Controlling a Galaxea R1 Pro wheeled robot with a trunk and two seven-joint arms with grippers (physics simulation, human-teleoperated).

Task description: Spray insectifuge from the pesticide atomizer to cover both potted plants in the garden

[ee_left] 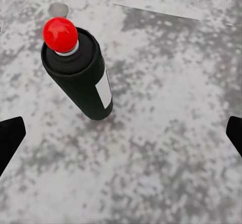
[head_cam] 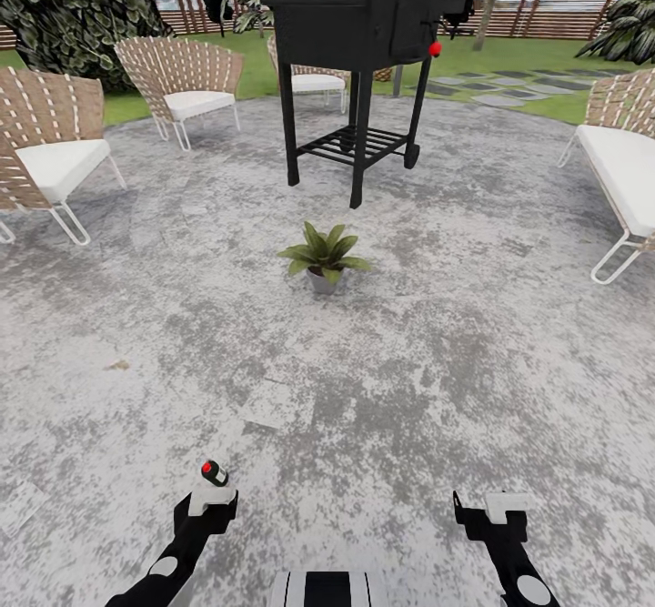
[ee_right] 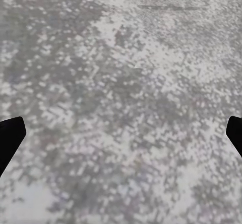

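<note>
Your left tool [head_cam: 211,500] hangs low over the mottled grey stone patio [head_cam: 473,316], fingers spread wide and holding nothing; in the left wrist view its 2 dark fingertips [ee_left: 10,138] sit at opposite edges with bare stone between them. The pesticide atomizer [head_cam: 215,472] stands upright on the patio just beyond that left tool, apart from it, not touched. Left wrist view shows the atomizer [ee_left: 80,75] as a dark bottle with a red round cap and a white label patch on its side, off toward 1 finger rather than centred in the gap. Your right tool [head_cam: 496,509] also hangs low over the patio, spread wide, nothing in it; right wrist view has only its fingertips [ee_right: 10,138] at the edges over speckled stone. 1 potted plant [head_cam: 324,259], a green leaf rosette in a small grey pot, sits on the patio well ahead of both tools, roughly centre. Behind it stands the black grill [head_cam: 359,52] on 4 legs with a lower rack and a red knob on its side. Wicker chairs with white cushions ring the patio: 1 at the near left [head_cam: 50,152], 1 further back on the left [head_cam: 182,84], 1 behind the grill [head_cam: 314,79], and a wicker seat on the right [head_cam: 623,161]. Green lawn [head_cam: 509,56] with stepping stones and a brown slatted fence [head_cam: 546,11] lie beyond, with a big dark shrub [head_cam: 68,6] at the back left.
</note>
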